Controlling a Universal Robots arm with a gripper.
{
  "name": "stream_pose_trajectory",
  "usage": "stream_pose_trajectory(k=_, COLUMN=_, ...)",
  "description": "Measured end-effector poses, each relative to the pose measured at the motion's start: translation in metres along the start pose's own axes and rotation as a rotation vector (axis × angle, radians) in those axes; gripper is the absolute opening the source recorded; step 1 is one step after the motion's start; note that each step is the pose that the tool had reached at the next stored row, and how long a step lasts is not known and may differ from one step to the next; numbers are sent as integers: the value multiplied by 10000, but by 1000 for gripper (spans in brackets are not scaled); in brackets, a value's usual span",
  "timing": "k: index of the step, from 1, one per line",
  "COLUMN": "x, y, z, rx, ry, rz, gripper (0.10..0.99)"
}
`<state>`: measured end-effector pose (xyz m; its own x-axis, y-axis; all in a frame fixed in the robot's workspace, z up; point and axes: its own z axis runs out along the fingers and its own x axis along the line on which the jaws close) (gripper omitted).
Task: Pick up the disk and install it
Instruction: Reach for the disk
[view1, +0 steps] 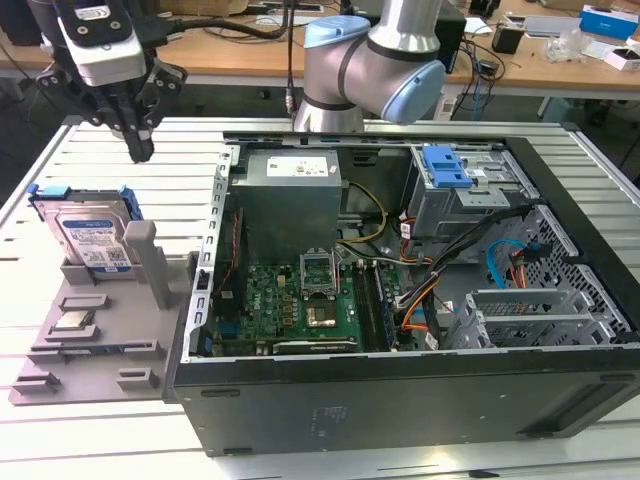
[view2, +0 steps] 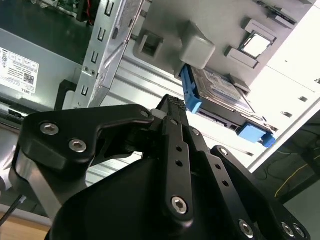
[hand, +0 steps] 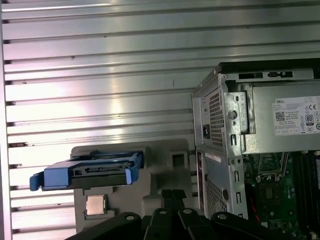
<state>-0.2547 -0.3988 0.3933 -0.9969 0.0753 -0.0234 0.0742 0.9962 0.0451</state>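
Step in hand: approach for the pick; nothing has been grasped. The hand (view1: 140, 150) hangs above the tabletop (view1: 90, 440), behind the disk (view1: 92, 235) in the exterior view and well apart from it. Its fingers look pressed together, narrow, with nothing between them. In both wrist views the fingertips meet in a point.

The disk stands on edge in a slot of the gray holder (view1: 100, 330), label facing the exterior camera, blue bracket around it. The holder lies just beside the case (view1: 400, 400), on the exterior view's left. A small square chip (view1: 72, 322) sits flat in a pocket of the same holder, nearer the camera than the disk. In the first wrist view the disk (hand: 87, 172) is seen edge-on, with the chip below it.

Judgement: a grasp from here would call for spread fingers, the hand brought over the disk's top edge and lined up across its thin side. The holder's tall post (view1: 140, 262) stands just beside the disk, so there is little room on that side.

The case lies open on its side: board, power supply and cables exposed, a drive bay with a blue latch (view1: 445, 168) at the far corner. Install not started.

Surface: slatted aluminium tabletop, bright glare. The arm's base (view1: 370, 60) stands behind the case. Room: wooden desks behind with cables and boxes.
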Motion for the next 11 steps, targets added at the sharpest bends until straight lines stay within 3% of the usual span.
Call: stream_pose_trajectory(k=11, x=278, y=-21, z=-7, rx=0, ry=0, rz=0, gripper=106)
